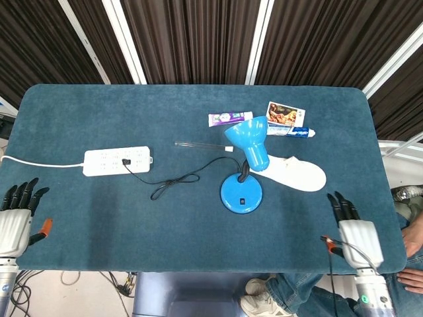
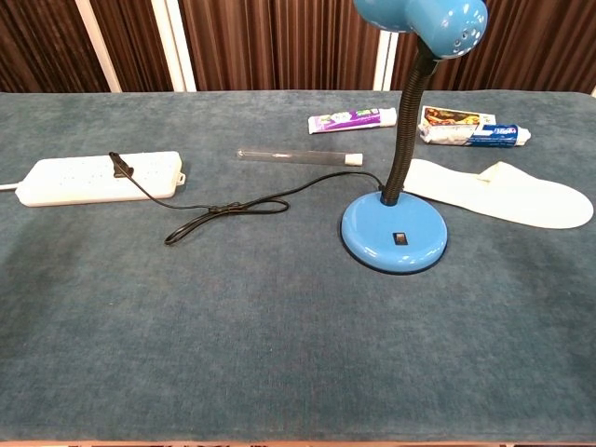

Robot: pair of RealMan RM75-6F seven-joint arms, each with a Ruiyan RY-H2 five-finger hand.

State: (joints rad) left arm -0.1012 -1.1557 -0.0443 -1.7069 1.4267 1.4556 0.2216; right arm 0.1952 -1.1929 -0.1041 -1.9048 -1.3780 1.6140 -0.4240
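1. Lamp is standing right of centre on the table — its cord is running left to the power strip.
2. Insole is lying just right of the lamp.
3. Glass tube is lying behind the cord.
4. Two toothpaste tubes and a card are lying furthest back.
5. Hands are sitting at the near edge — left hand at the left corner, right hand at the right.

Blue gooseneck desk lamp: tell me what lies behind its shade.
Behind the blue gooseneck desk lamp, the white shoe insole shows. Its shade covers the insole's near end and part of the toothpaste tube.
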